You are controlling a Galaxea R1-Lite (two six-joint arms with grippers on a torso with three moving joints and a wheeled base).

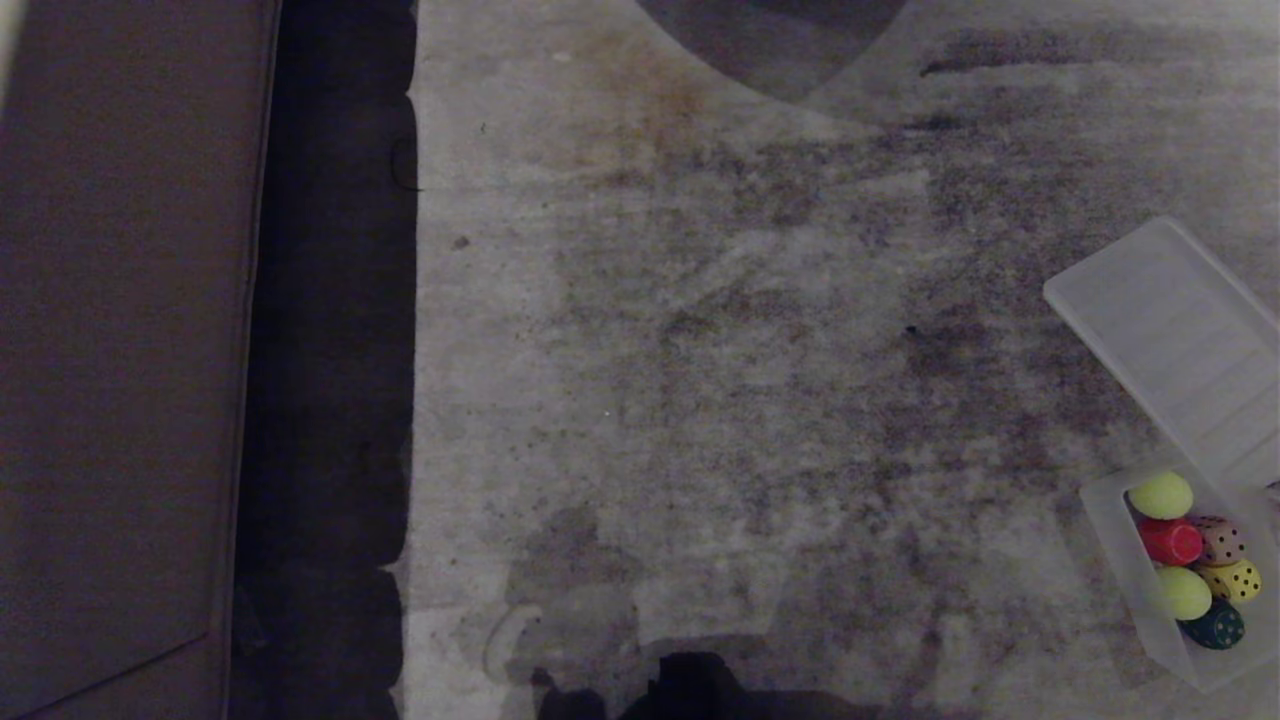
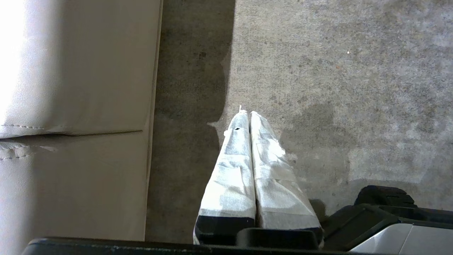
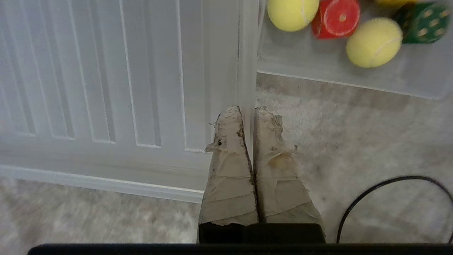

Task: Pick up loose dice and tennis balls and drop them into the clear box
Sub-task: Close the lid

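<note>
The clear box (image 1: 1112,525) sits on the carpet at the lower right of the head view. It holds two tennis balls (image 1: 1161,495) (image 1: 1184,592), a red die (image 1: 1170,541), a tan die (image 1: 1220,540), a yellow die (image 1: 1237,580) and a dark green die (image 1: 1217,625). Its ribbed whitish lid (image 1: 1170,340) is held up beside it. In the right wrist view my right gripper (image 3: 247,109) is shut on the lid (image 3: 106,88) edge, short of the box (image 3: 300,58). My left gripper (image 2: 249,114) is shut and empty over bare carpet. Neither gripper shows in the head view.
A brown sofa (image 1: 120,350) runs along the left, with a dark strip of floor between it and the carpet. A black cable (image 3: 354,209) loops on the carpet by my right gripper. Part of my base (image 2: 389,219) shows beside the left gripper.
</note>
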